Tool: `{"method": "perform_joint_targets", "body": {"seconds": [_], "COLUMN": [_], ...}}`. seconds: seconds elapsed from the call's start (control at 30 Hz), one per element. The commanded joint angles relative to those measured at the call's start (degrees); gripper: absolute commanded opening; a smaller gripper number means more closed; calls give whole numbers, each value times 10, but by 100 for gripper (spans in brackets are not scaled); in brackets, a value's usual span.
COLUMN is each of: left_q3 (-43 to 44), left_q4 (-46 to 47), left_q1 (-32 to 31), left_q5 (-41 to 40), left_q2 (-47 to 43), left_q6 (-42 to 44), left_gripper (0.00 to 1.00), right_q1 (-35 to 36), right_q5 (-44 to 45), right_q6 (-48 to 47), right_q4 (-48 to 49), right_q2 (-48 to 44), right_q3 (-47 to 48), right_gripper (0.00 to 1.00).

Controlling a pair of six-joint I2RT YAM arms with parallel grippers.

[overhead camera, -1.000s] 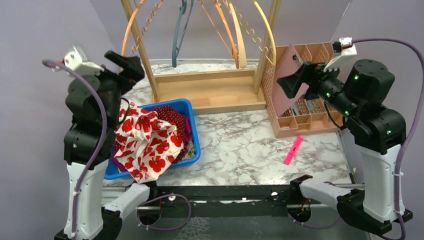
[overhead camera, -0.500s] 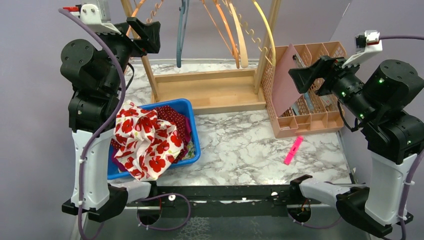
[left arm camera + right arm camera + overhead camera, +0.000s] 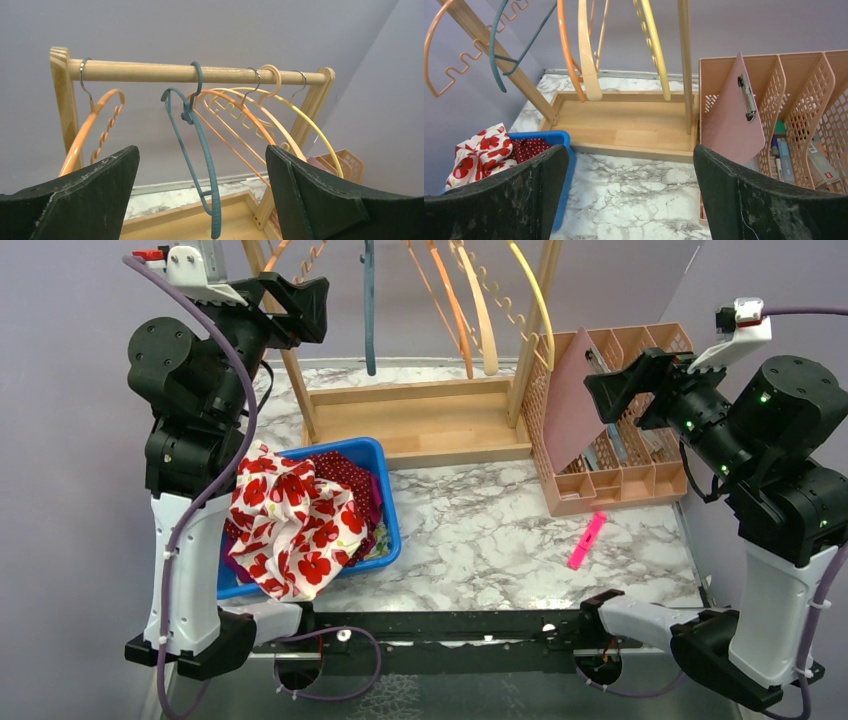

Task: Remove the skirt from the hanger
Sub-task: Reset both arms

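Marble table (image 3: 500, 530) against a lilac wall. Skirt (image 3: 295, 525), white with red flowers, lies heaped in the blue bin (image 3: 392, 510), spilling over its near rim, close to the wooden rack (image 3: 420, 425). Teal hanger (image 3: 369, 310) hangs bare on the rail. Left jaws stand wide, raised facing the rail. Right jaws stand wide near the organizer (image 3: 640, 470). Neither holds anything.

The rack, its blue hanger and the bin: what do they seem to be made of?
Rack: pale, unpainted wood, with grain showing on the rail and base. Blue hanger: probably matte plastic, smooth and one even colour. Bin: likely plastic, a glossy blue with thin moulded walls.
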Motion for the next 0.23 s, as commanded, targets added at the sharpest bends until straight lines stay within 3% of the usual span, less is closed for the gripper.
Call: {"method": "perform_joint_targets", "body": {"seconds": [0.0,0.2], "left_q3": [-17,-34], "left_q4": [28,27], "left_q1": [2,2], "left_q5": [21,23], "left_q2": [-4,-9], "left_q6": [-30,-43], "left_gripper": [99,99], "right_q1": [0,-1], "right_q5": [18,5], "right_q6": [1,2], "right_q4": [-10,-3], "right_q2": [-4,-8], "right_q3": [6,-5], "right_gripper": [100,100]}}
